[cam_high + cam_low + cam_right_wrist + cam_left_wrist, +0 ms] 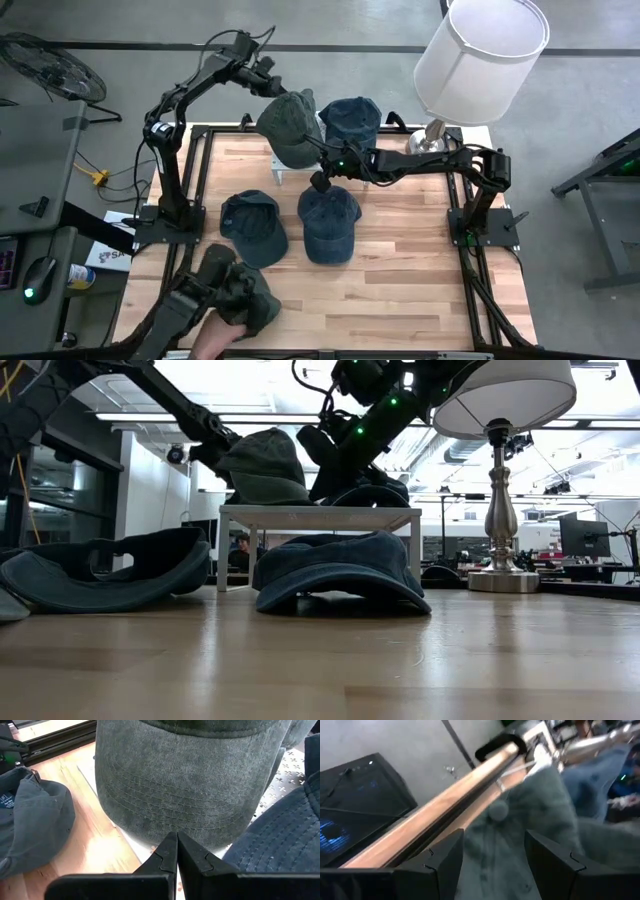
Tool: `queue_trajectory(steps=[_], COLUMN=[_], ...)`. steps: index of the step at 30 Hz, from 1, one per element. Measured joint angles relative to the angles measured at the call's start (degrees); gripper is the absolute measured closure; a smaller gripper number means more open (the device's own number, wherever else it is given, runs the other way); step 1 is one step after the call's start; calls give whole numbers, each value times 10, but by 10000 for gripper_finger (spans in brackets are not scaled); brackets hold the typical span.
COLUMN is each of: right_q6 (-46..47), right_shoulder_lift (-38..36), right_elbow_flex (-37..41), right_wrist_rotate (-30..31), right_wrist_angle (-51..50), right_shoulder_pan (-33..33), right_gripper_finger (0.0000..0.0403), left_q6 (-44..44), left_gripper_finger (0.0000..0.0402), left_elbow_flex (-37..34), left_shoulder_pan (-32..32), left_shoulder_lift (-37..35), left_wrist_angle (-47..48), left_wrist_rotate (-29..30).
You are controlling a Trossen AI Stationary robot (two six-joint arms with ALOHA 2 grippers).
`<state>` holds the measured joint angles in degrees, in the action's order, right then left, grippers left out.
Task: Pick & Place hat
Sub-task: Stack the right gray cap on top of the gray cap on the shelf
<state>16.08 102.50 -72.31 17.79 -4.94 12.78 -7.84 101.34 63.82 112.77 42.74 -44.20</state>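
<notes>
A grey-green hat (pixel 290 125) sits on a low white stand (pixel 320 515) at the table's far side, with a blue hat (pixel 352 118) beside it on the stand. My left gripper (pixel 268 88) is open at the green hat's far left side. In the left wrist view its fingers stand on either side of the crown (pixel 520 820), near the top button (pixel 497 810). My right gripper (pixel 320 182) is shut and holds nothing. It points from the near side at the green hat's brim (pixel 190 785), just short of it. My left gripper (pixel 492 837) has its open fingers on either side of the green hat's crown, coming from the far left and slanting down. I cannot tell whether the fingers touch the cloth. The hat rests on the white stand.
Two more hats lie on the wooden table before the stand: a dark teal one (pixel 252 225) and a blue one (pixel 330 222). A lamp (pixel 480 50) stands at the far right corner. At the near left edge a person's hand (pixel 212 342) is at another dark hat (pixel 235 295).
</notes>
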Motion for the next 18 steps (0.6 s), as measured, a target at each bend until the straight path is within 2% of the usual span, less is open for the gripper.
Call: queue_trajectory(steps=[10,18], right_q6=[0,3], right_shoulder_lift=[0,0], right_elbow_flex=[0,0], right_wrist_rotate=[-8,-11], right_wrist_angle=[0,0], right_shoulder_pan=[0,-1], right_gripper_finger=[403,403], left_q6=[97,162], left_gripper_finger=[195,195], left_elbow_flex=[0,0], left_shoulder_pan=[-37,-71], left_shoulder_lift=[0,0], left_wrist_angle=[61,118], left_wrist_rotate=[-47,-51])
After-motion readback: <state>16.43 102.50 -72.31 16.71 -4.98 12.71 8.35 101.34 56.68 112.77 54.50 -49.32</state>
